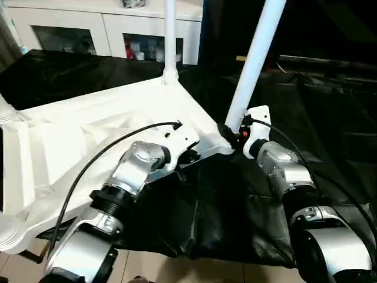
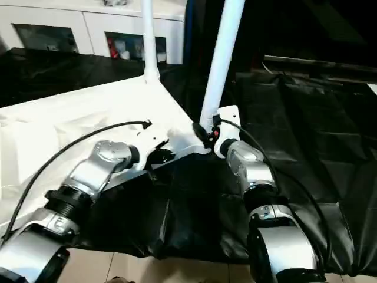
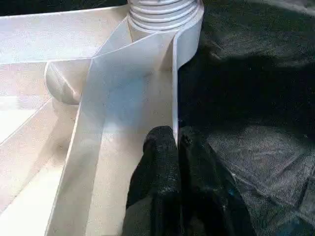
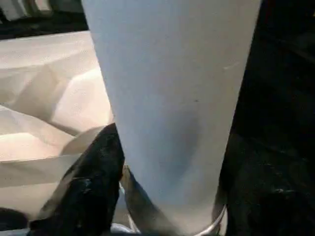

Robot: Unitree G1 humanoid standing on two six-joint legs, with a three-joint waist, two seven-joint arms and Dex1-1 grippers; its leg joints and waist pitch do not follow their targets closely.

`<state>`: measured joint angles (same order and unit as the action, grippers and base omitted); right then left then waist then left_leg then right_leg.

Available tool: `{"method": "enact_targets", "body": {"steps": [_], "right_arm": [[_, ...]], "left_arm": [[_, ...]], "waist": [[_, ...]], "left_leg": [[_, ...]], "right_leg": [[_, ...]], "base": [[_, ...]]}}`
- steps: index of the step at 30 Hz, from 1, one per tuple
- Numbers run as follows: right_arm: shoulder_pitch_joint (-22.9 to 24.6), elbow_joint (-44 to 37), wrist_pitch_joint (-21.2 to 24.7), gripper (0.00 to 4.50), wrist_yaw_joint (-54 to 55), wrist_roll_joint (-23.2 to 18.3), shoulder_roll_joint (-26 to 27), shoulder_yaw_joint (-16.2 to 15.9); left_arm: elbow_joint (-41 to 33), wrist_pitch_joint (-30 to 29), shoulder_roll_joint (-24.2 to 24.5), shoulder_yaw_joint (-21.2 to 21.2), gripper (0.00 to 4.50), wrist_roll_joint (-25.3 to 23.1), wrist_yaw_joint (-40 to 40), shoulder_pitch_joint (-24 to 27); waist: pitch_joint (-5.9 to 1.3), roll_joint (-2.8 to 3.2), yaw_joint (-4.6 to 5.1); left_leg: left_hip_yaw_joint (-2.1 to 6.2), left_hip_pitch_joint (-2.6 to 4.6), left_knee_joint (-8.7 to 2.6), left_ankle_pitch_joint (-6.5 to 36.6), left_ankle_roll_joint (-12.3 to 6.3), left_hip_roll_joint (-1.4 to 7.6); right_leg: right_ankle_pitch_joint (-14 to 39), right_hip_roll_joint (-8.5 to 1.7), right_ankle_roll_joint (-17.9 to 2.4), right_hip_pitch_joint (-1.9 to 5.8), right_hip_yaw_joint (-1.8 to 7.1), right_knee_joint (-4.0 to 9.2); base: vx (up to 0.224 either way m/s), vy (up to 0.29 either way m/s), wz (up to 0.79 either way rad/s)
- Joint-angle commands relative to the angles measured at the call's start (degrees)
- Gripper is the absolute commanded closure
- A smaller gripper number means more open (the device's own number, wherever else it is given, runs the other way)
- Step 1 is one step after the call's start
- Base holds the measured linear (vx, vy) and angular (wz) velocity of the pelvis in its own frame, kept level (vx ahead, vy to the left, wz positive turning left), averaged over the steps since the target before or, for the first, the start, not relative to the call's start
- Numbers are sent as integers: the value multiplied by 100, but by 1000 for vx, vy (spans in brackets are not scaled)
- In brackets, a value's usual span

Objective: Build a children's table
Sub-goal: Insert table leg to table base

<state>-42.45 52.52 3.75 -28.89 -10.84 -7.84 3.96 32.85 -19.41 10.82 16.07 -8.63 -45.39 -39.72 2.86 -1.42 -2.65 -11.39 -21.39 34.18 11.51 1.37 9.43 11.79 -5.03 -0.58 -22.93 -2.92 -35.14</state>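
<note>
- The children's table top is lying upside down on a black cloth, ribbed underside facing up, one corner pointing toward the robot's right arm.
- Two legs are sticking up out of corner sockets: the far leg is standing pretty much straight, while the near leg is leaning, its upper end tilting off to the right.
- No readable writing or brand marks anywhere on the plastic.
- The left gripper is reaching in low from the left, fingers pinched tight on the thin rim wall of the top, near a threaded corner socket.
- The right gripper is coming in level at the near leg's base, fingers sitting either side of it; can't tell if it's actually squeezing.
- A white cabinet with glass doors is sitting behind.
</note>
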Motion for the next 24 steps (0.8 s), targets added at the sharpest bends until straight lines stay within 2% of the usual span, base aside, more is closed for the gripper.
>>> {"method": "enact_targets", "body": {"steps": [1, 2, 3, 5, 10, 12, 15, 17, 18, 19, 21, 24], "right_arm": [[110, 135, 255, 118, -442, -61, 97, -148], [109, 131, 256, 109, -461, -65, 92, -145], [172, -93, 254, 92, -882, -11, -86, -279], [192, -150, 255, 73, -977, 6, -126, -318], [454, -600, 453, 73, -1919, 39, -493, -607], [559, -745, 478, 73, -2258, 78, -627, -740], [689, -938, 533, 73, -2643, 108, -793, -899], [790, -1111, 588, 73, -2952, 137, -931, -1033], [866, -1234, 629, 73, -3133, 192, -1044, -1143], [891, -1271, 646, 73, -3219, 245, -1105, -1212], [922, -1298, 593, 73, -3289, 380, -1209, -1325], [926, -1301, 591, 73, -3292, 396, -1225, -1325]], "left_arm": [[-417, 262, -19, 22, 450, 161, -178, -109], [-418, 266, -15, 23, 450, 164, -189, -108], [-436, 417, 103, 57, 450, 264, -492, -106], [-440, 448, 126, 64, 450, 286, -553, -105], [-358, 834, 310, 165, 450, 463, -1276, -90], [-345, 1030, 377, 209, 450, 523, -1577, -68], [-330, 1150, 468, 274, 450, 577, -1876, -45], [-260, 1268, 529, 313, 450, 603, -2063, -57], [-206, 1369, 575, 343, 450, 618, -2202, -67], [-149, 1434, 601, 351, 450, 611, -2252, -89], [-67, 1515, 607, 333, 450, 601, -2344, -121], [-25, 1572, 609, 329, 450, 595, -2402, -140]], "waist": [[-373, 44, -56], [-380, 37, -55], [-384, 59, -52], [-398, 44, -61], [-398, 62, -135], [-394, 78, -184], [-377, 90, -280], [-380, 89, -299], [-381, 83, -316], [-384, 118, -323], [-394, 99, -349], [-384, 111, -357]], "left_leg": [[164, 83, -387, 422, -531, 397], [163, 78, -377, 360, -562, 394], [166, 78, -372, 311, -588, 396], [158, 77, -350, 230, -651, 389], [143, 90, -322, 68, -803, 409], [139, 107, -323, 103, -754, 432], [124, 106, -337, 307, -580, 446], [124, 108, -334, 357, -519, 440], [119, 111, -332, 337, -507, 436], [122, 109, -328, 333, -498, 436], [118, 97, -316, 267, -480, 428], [126, 85, -322, 312, -491, 430]], "right_leg": [[-475, -423, -1851, 320, 249, 283], [-593, -417, -1880, 328, 246, 264], [-678, -419, -1904, 328, 244, 254], [-835, -416, -1943, 335, 241, 235], [-1034, -404, -2017, 316, 227, 207], [-916, -404, -2010, 303, 219, 211], [-653, -396, -1922, 294, 210, 219], [-628, -401, -1900, 297, 209, 219], [-639, -399, -1897, 295, 208, 218], [-645, -401, -1904, 289, 206, 210], [-732, -409, -1905, 297, 201, 204], [-638, -424, -1882, 298, 198, 216]], "base": [[0, 0, 0], [0, 0, 0], [0, 0, 0], [0, 0, 0], [0, 0, 0], [0, 0, 0], [0, 0, 0], [0, 0, 0], [0, 0, 0], [0, 0, 0], [0, 0, 0], [0, 0, 0]]}}
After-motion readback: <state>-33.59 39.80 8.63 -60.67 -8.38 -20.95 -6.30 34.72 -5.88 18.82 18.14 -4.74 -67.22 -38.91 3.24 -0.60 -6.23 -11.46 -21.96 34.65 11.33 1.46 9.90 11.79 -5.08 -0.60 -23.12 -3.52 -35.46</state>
